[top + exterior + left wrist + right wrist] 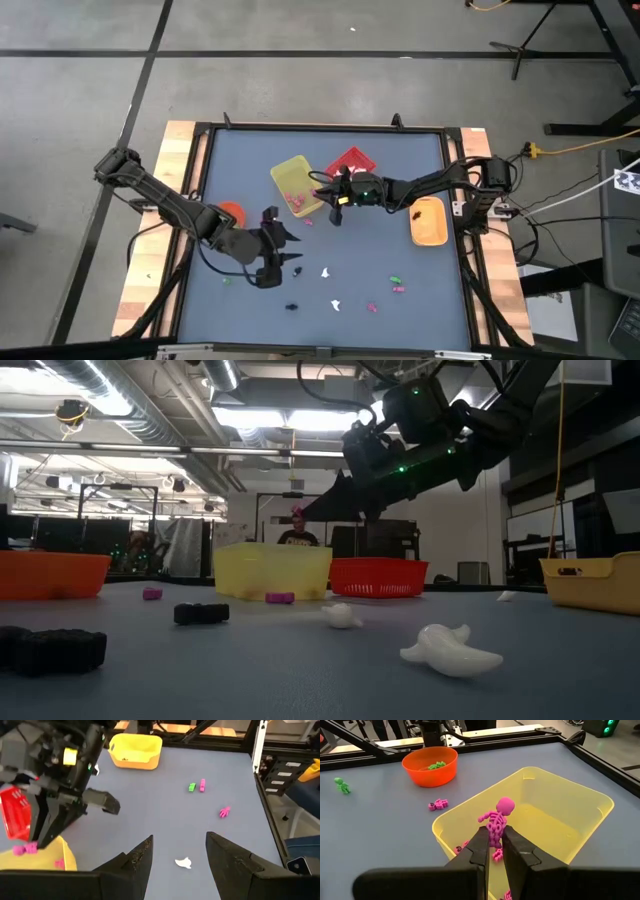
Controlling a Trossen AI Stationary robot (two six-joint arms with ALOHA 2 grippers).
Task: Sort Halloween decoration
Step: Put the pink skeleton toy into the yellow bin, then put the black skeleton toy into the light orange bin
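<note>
Pinching a tiny pink skeleton figure (496, 822) with round head and ribbed body, the right gripper (494, 851) holds it above the yellow bin (580, 815). The left gripper (178, 856), fingers spread and empty, hovers over a white trinket (183, 863) on the blue table (165, 805).

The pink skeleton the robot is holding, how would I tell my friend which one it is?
Find the yellow bin in the middle of the blue table. Just above its near edge, the right hand is shut on a pink skeleton. It is the only pink toy up in the air; the other pink ones lie in the bin or on the table.
</note>
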